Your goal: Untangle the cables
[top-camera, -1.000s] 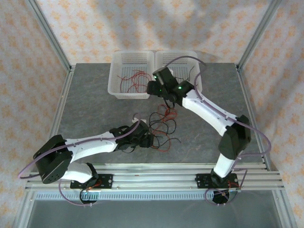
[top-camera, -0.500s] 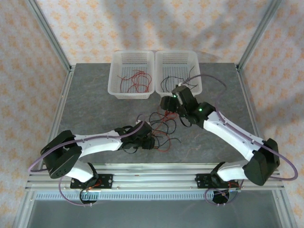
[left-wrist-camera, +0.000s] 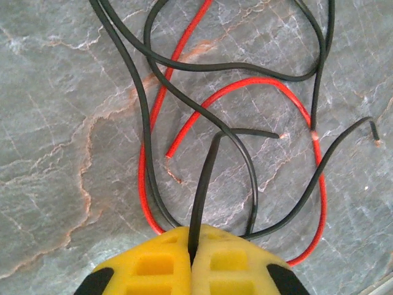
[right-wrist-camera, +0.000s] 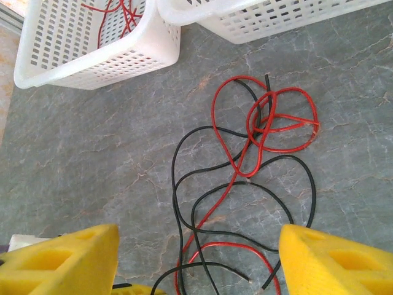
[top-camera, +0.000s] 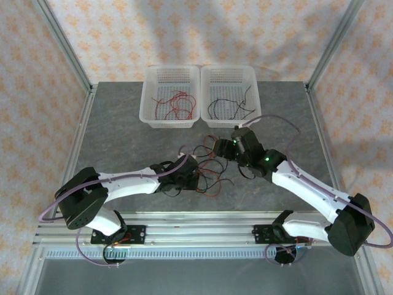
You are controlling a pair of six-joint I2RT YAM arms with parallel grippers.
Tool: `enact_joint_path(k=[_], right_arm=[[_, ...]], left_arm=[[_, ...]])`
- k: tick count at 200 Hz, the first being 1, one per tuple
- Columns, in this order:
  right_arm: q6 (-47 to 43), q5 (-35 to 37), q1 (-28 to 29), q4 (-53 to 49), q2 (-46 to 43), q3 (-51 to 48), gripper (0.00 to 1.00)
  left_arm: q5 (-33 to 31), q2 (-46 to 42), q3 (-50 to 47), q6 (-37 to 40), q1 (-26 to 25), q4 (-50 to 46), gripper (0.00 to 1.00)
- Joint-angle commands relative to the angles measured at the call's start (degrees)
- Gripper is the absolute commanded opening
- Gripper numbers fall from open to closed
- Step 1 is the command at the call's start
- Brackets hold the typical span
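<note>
A tangle of thin red and black cables [top-camera: 209, 167] lies on the grey table in front of the baskets. My left gripper [top-camera: 187, 176] is low at the tangle's left side. In the left wrist view its yellow fingers [left-wrist-camera: 153, 264] are pressed together, shut on one black cable [left-wrist-camera: 206, 184] that rises from between them; other red and black strands loop around it. My right gripper [top-camera: 224, 147] hovers over the tangle's upper right, open. Its wrist view shows wide-apart yellow fingertips [right-wrist-camera: 80, 252] with the cables [right-wrist-camera: 245, 153] on the table between them, untouched.
Two white perforated baskets stand at the back of the table. The left basket [top-camera: 166, 123] holds red wires and the right basket [top-camera: 230, 123] holds black ones. Both basket walls [right-wrist-camera: 92, 55] are close above the tangle in the right wrist view.
My left gripper has closed on the black cable. The right arm has swung from the baskets down toward the tangle, its jaws still apart.
</note>
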Motion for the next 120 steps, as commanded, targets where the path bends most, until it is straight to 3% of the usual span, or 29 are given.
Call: enact_joint_path(k=[1, 120], right_arm=[[2.4, -0.5, -0.2, 2.7, -1.0, -1.6, 0.68], [7.0, -11.2, -0.2, 14.6, 10.0, -9.1, 0.49]], left_arm=[[-1.6, -0.7, 1.6, 0.1, 0.2, -0.2, 0.00], [-3.8, -6.4, 6.1, 0.9, 0.1, -4.2, 0.00]])
